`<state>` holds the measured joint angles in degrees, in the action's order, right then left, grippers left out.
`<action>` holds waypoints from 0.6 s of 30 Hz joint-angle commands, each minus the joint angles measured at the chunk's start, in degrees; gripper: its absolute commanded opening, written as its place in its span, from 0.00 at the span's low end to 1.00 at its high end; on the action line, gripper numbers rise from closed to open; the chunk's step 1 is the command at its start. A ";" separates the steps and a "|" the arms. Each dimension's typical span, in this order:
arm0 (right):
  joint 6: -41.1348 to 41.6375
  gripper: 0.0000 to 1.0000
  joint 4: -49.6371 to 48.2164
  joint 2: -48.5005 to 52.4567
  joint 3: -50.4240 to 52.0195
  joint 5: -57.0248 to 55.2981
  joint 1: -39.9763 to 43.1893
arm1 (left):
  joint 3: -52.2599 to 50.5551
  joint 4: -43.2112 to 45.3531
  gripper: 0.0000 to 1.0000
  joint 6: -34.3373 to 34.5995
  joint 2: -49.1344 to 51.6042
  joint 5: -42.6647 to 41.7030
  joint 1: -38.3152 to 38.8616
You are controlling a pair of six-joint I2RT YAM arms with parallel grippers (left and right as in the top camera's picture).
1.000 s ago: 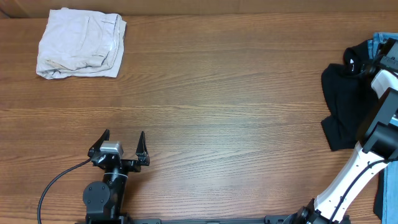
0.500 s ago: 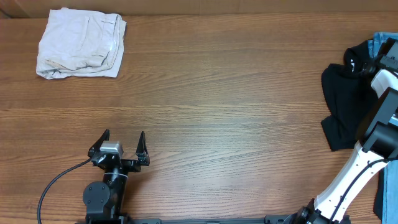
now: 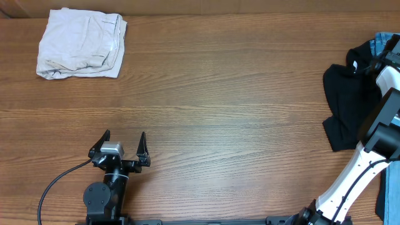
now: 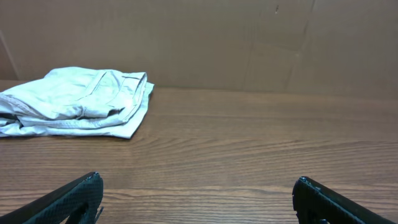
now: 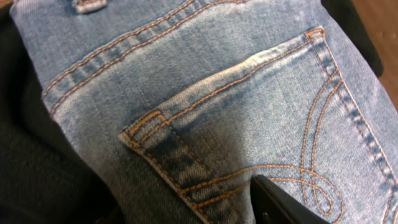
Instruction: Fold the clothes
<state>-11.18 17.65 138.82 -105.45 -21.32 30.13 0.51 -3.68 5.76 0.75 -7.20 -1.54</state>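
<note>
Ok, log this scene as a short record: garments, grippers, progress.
off-white cloth garment: folded, far-left corner of the brown wooden table
black cloth garment: crumpled, right edge
light-blue denim jeans: touching the black garment, stitched back pocket up
left gripper: open, empty, near the front edge
right gripper: close over the jeans; open or shut unclear
progress: one garment folded, two not
</note>
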 commanded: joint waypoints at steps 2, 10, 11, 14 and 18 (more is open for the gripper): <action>0.76 0.59 -0.33 0.13 -3.15 -0.68 0.57 | -0.24 -0.13 1.00 -0.90 -0.50 0.33 -0.37; 0.76 0.72 0.48 -0.33 -4.74 -0.44 0.59 | -0.24 -0.13 1.00 -0.90 -0.50 0.33 -0.37; 0.76 0.74 0.46 -0.33 -4.74 -0.24 0.59 | -0.24 -0.13 1.00 -0.90 -0.50 0.35 -0.37; 0.74 0.82 0.44 -0.35 -4.87 3.06 0.57 | -0.24 -0.13 1.00 -0.90 -0.50 0.33 -0.37; 0.74 0.84 0.31 -0.33 -4.90 7.61 0.57 | -0.24 -0.13 1.00 -0.90 -0.50 0.35 -0.37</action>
<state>-10.74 18.48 138.82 -108.12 -18.50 30.39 0.51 -3.68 5.76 0.75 -7.22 -1.54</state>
